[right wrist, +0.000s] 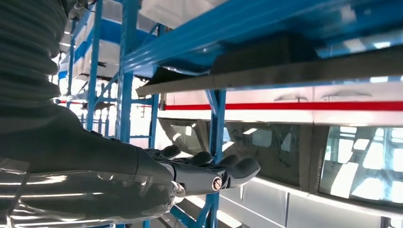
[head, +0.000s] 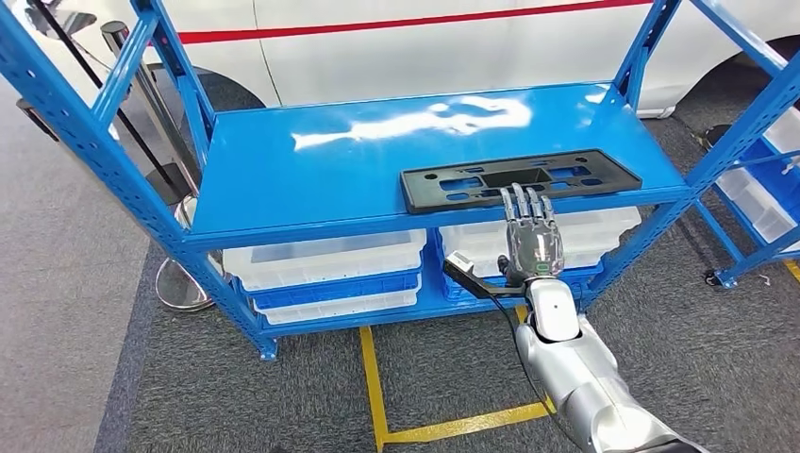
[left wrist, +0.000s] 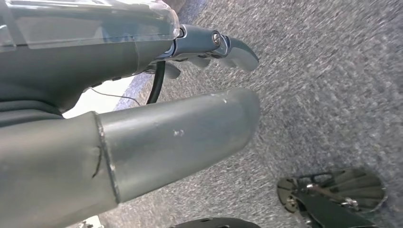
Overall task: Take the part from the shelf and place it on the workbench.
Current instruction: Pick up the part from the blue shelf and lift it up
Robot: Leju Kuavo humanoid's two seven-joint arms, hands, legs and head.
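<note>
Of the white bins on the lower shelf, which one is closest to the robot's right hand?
The white bin on the right, directly behind the right hand in the head view. The left bins sit further away, under the shelf's empty half.

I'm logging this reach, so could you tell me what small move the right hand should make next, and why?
Probably ease the right hand forward and close on the black part: its extended fingers reach just to the part's near edge at the shelf front, holding nothing.

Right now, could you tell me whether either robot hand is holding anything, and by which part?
Nothing is held. The right robot hand, fingers extended, reaches to the front edge of the black part on the blue shelf without gripping it. The left robot hand hangs empty over the floor.
</note>
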